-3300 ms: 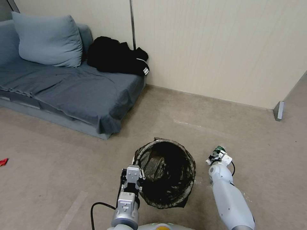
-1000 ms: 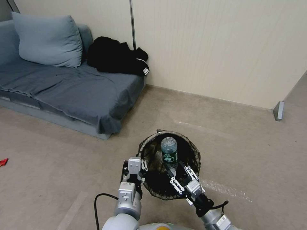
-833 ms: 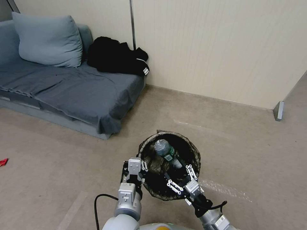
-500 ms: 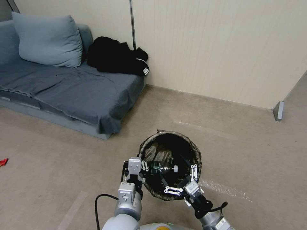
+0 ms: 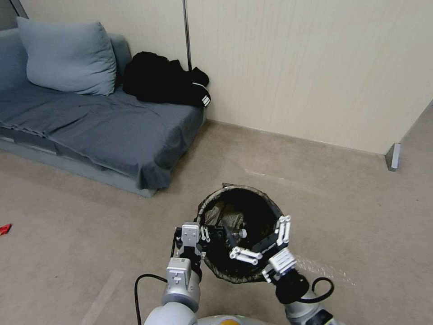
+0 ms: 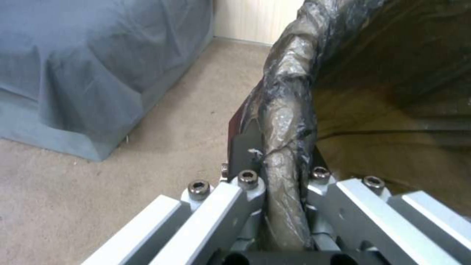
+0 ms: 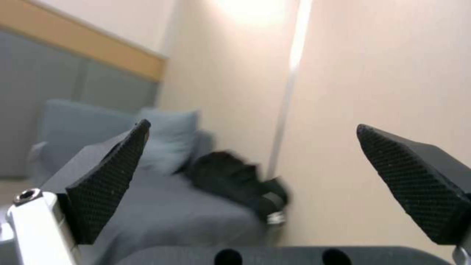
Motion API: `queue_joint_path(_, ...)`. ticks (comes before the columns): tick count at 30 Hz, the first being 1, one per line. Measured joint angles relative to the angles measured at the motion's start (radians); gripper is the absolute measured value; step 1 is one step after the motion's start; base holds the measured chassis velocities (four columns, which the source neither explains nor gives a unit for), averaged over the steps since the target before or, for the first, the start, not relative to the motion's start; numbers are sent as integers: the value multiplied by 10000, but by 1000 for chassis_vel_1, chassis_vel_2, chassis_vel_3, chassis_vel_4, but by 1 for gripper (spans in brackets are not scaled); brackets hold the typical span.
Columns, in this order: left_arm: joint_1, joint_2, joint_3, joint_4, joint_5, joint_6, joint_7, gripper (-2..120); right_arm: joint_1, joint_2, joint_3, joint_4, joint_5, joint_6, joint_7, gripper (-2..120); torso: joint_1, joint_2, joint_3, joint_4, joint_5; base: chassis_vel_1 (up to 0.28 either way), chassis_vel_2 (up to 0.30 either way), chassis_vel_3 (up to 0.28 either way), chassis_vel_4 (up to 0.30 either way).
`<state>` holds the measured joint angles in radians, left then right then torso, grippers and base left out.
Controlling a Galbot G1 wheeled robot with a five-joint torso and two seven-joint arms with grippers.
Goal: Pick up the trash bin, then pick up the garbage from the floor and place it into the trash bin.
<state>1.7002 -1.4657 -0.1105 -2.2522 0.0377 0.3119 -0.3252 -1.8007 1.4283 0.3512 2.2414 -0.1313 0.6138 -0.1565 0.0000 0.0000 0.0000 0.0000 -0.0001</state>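
Observation:
The trash bin point(image 5: 252, 189), with a dark liner folded over its rim, is held off the floor point(image 5: 361, 212) in front of me. My left gripper point(image 5: 198, 234) is shut on the near-left rim; the left wrist view shows the fingers point(image 6: 245, 184) clamped on the liner-covered rim point(image 6: 287, 121). A clear plastic bottle point(image 5: 228, 234) with a white cap lies on its side inside the bin. My right gripper point(image 5: 261, 237) stands open and empty above the bin's near-right edge, its pads point(image 7: 105, 184) spread wide. A small red piece of garbage point(image 5: 4, 229) lies at the far left.
A grey-blue sofa point(image 5: 103, 122) with a pillow point(image 5: 67, 56) and a black garment point(image 5: 164, 83) stands at the back left. A beige wall runs behind, with a grey corner post point(image 5: 393, 156) at right. Open carpet lies left and right of the bin.
The right gripper brought the bottle over the bin and let it go. The bottle dropped inside and lies on its side. The open gripper has since risen and tilted up.

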Motion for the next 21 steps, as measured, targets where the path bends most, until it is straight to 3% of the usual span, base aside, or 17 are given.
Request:
queue_joint_path(1, 0, 0, 0, 0, 0, 0, 0, 0, 0, 0, 0, 0, 0, 0, 0, 100, 0, 0, 0, 0, 0, 0, 0, 0, 0)
queue_joint_path(4, -21, 2, -105, 27, -18, -32, 1, 0, -240, 408, 317, 418, -403, -5, 1424, 100, 0, 0, 0, -1, 0, 0, 0, 0, 0)
queue_joint_path(7, -29, 1, -119, 32, -32, -36, 2, 0, -288, 488, 348, 435, -505, -25, 1727, 100, 0, 0, 0, 1, 0, 0, 0, 0, 0)
queue_joint_path(8, -44, -1, -137, 47, -51, -45, 6, 0, -394, 649, 365, 439, -654, -114, 2319, 100, 0, 0, 0, -1, 1, 0, 0, 0, 0)
queue_joint_path(9, -99, -10, -356, 81, -115, -107, 8, 0, -795, 1148, 343, 188, -843, -401, 3774, 100, 0, 0, 0, -1, 1, 0, 0, 0, 0)
queue_joint_path(10, -111, -18, -413, 81, -174, -110, 7, 0, -836, 1280, 393, -36, -906, -435, 4049, 100, 0, 0, 0, -1, 0, 0, 0, 0, 0)
queue_joint_path(21, -133, -59, -574, 24, -333, -146, -14, 0, -748, 1394, 871, -814, -688, -434, 4283, 100, 0, 0, 0, 0, 2, 0, 0, 0, 0)
